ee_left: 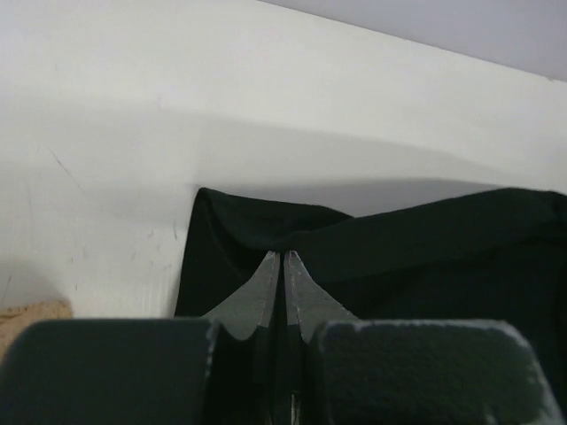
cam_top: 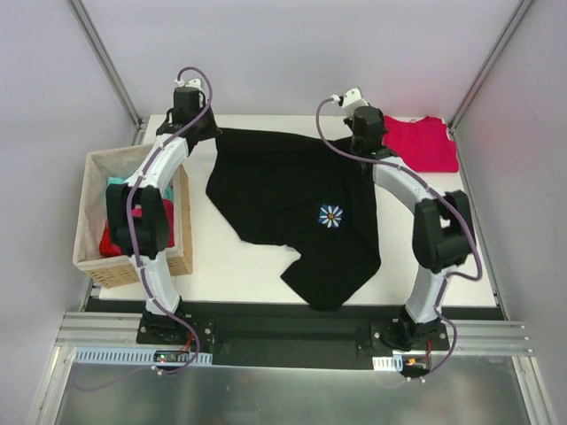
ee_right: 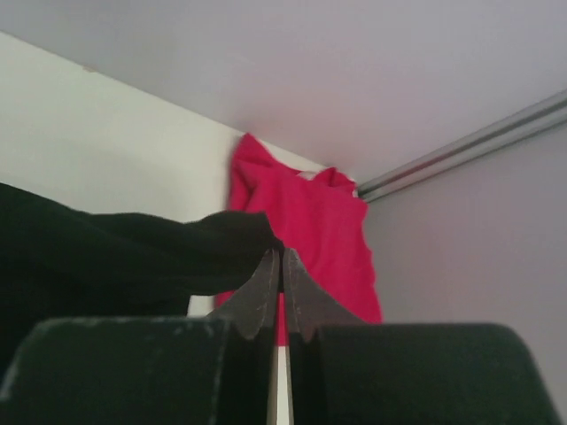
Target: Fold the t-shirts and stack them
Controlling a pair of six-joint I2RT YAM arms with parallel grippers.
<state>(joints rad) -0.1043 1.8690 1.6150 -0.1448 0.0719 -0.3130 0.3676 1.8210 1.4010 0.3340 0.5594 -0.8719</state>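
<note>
Clamping far edge of black shirt [cam_top: 283, 204] with left gripper [ee_left: 283, 257] and right gripper [ee_right: 282, 254], jaws pinched together on it. Hovering beside red shirt [cam_top: 425, 143] on right.

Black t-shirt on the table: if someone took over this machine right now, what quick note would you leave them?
Left gripper: shut on the black t-shirt, far left corner.
Right gripper: shut on its far right corner.
Red t-shirt: flat at the far right corner of the table.
Done: black shirt spread out, not folded; nothing stacked.
Left: fold it, stack both.
</note>
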